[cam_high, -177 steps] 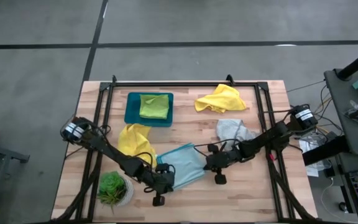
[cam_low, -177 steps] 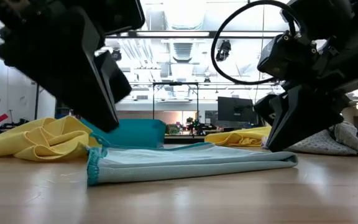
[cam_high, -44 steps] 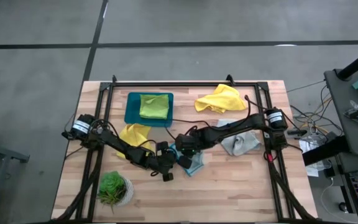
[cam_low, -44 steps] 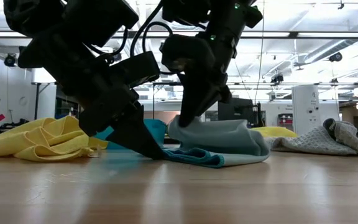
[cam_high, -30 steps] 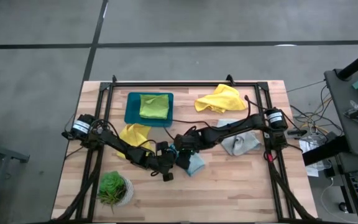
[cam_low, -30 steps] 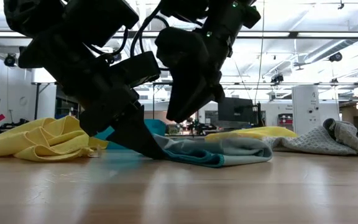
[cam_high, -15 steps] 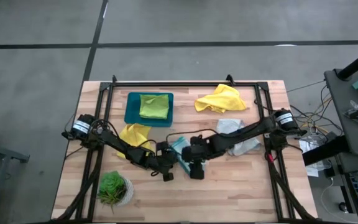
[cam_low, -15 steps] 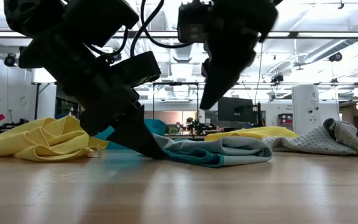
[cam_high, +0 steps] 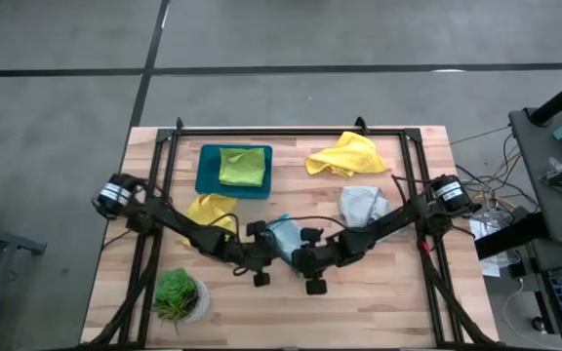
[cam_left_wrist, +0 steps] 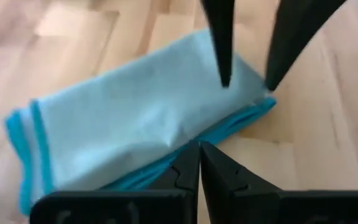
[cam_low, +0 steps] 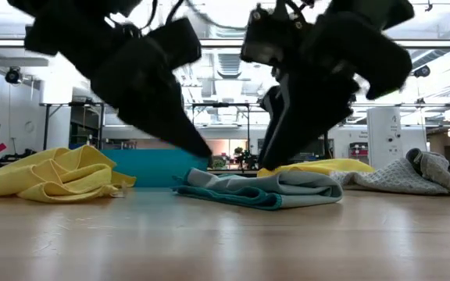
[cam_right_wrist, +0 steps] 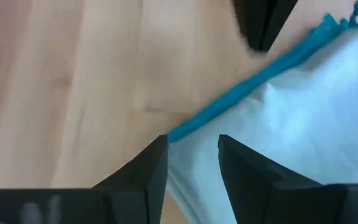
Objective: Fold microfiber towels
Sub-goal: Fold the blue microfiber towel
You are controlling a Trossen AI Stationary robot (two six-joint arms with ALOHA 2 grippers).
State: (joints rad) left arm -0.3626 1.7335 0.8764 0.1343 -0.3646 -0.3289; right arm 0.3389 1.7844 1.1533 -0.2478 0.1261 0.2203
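Observation:
The light blue microfiber towel (cam_high: pixel 283 236) lies folded in a narrow stack at the table's middle, its teal hem (cam_low: pixel 248 197) toward the near side. My left gripper (cam_left_wrist: pixel 199 160) is shut and hangs just above the towel's left end (cam_low: pixel 186 184), clear of it. My right gripper (cam_right_wrist: pixel 192 152) is open and slants down at the towel's near right corner (cam_right_wrist: pixel 185 134), one finger on each side of the hem. Its fingertips (cam_left_wrist: pixel 225 78) also show in the left wrist view at that end. My right gripper has its open fingers astride the blue towel's hemmed corner (cam_right_wrist: pixel 178 132), slanting down from the right. I cannot tell whether the fingers touch the cloth. The towel lies flat on the table.
A teal tray (cam_high: pixel 206 180) at the far left holds a folded lime green towel (cam_high: pixel 242 166). Crumpled yellow towels lie at left (cam_high: pixel 208 210) and far right (cam_high: pixel 347 154), a pale grey one (cam_high: pixel 361 205) at right. A potted plant (cam_high: pixel 177 295) stands near left.
My left gripper has risen off the blue towel's left end, still shut. My right gripper has swung from above the towel's far side toward the near right, rolled, and come down at the towel's near right corner. The towel has stayed put.

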